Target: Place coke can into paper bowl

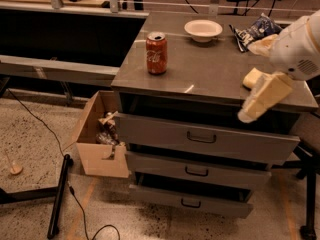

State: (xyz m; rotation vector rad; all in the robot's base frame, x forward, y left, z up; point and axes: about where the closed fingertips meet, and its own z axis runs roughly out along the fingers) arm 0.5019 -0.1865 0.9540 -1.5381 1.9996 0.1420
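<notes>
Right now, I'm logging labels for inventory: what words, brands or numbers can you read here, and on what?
coke can: white script on its red side, too blurred to read letter by letter.
chip bag: print too small to read.
paper bowl, drawers, and the gripper at the cabinet's right front edge: no text visible.

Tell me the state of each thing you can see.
coke can: upright on cabinet top, not gripped.
paper bowl: upright, empty.
chip bag: lying crumpled.
cardboard box: flaps open, clutter inside.
end effector: at the cabinet's right front edge, away from the can.
</notes>
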